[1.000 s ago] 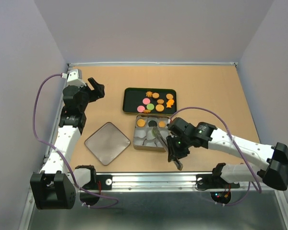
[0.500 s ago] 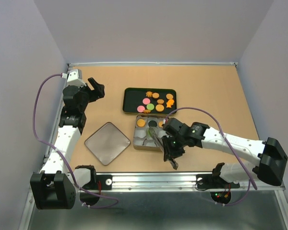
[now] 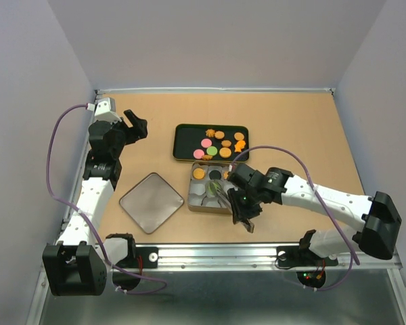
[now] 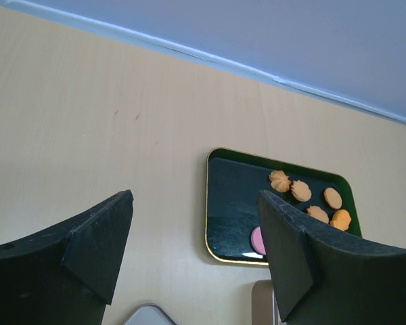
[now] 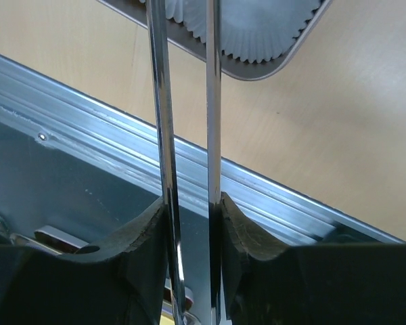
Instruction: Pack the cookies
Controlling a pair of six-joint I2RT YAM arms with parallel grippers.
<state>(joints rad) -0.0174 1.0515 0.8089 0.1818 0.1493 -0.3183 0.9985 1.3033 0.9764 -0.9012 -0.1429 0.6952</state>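
The cookies (image 3: 216, 143), orange, pink and green pieces, lie on a black tray (image 3: 185, 143) at mid table. Some sit in a silver tin (image 3: 191, 198) with white paper cups: an orange one (image 3: 199, 173), a black one (image 3: 214, 175) and a green one (image 3: 215, 184). My right gripper (image 3: 243, 211) is shut on metal tongs (image 3: 224, 196), whose tips reach into the tin by the green cookie. In the right wrist view the two tong arms (image 5: 160, 101) run up from between my fingers (image 5: 139, 237) to a paper cup (image 5: 257, 27). My left gripper (image 3: 137, 126) hangs open and apart at the left, with nothing between its fingers (image 4: 101, 237).
The tin's lid (image 3: 151, 201) lies flat to the left of the tin. A metal rail (image 3: 210, 253) runs along the near table edge just behind my right gripper. In the left wrist view the black tray (image 4: 233, 210) with orange cookies (image 4: 289, 185) lies ahead.
My right arm has shifted a little to the left, carrying the tongs further over the tin. The left arm has not moved.
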